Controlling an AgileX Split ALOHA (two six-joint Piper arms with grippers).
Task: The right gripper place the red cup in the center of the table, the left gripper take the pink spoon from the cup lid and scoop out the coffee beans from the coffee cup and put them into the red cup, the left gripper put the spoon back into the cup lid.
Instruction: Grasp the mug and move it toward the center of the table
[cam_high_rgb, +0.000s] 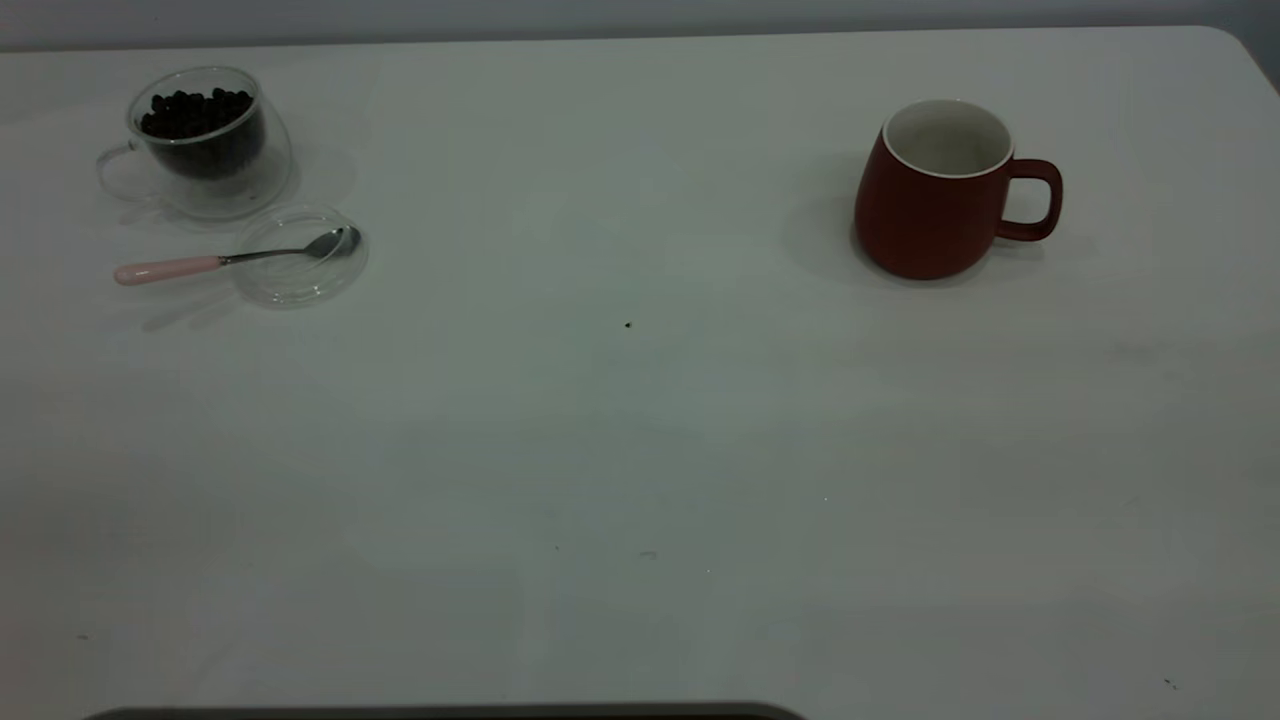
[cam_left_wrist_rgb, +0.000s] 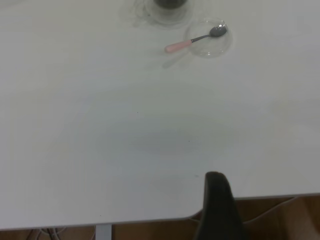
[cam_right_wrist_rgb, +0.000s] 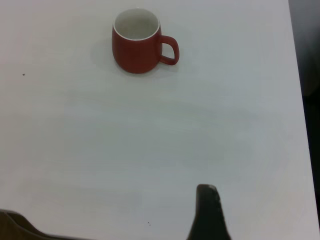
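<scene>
Left arm: out of the exterior view.
Left gripper (cam_left_wrist_rgb: 218, 210): only one dark tip shows in the left wrist view, raised above the near bench edge, touching nothing.
Right arm: out of the exterior view.
Right gripper (cam_right_wrist_rgb: 208, 215): only one dark tip shows in the right wrist view, above the bench, touching nothing.

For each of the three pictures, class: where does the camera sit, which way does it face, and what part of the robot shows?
Exterior: above the near edge, looking across the table at the coffee cup, cup lid, pink spoon and red cup; no arm shows.
Left wrist: back near the table edge, facing the spoon and lid; a dark tip of the left gripper shows.
Right wrist: facing the red cup; a tip of the right gripper shows.
Shared: both the exterior and right wrist views show the red cup.
</scene>
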